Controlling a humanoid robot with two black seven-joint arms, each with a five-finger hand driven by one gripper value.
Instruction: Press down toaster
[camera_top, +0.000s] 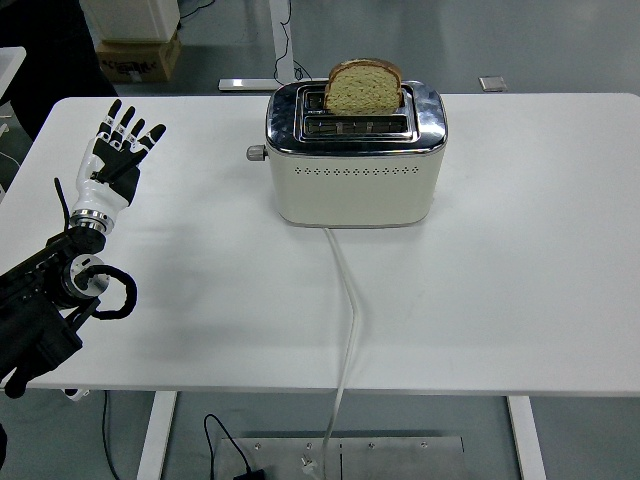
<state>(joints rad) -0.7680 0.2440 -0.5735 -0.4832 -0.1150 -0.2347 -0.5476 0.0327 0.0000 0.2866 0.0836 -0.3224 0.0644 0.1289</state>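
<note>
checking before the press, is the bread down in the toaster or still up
Still up: the bread sticks well above the toaster slot.

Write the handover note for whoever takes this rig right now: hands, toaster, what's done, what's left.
Left hand: raised over the table's left side, fingers spread, holding nothing, well apart from the toaster.
Right hand: not in view.
Toaster: cream and chrome, at the table's far centre, white cord trailing off the near edge.
Bread slice stands high in the rear slot, so it looks unpressed. Lever knob on the toaster's left end.
Done: nothing yet.
Left: reach the knob and press it down.
</note>
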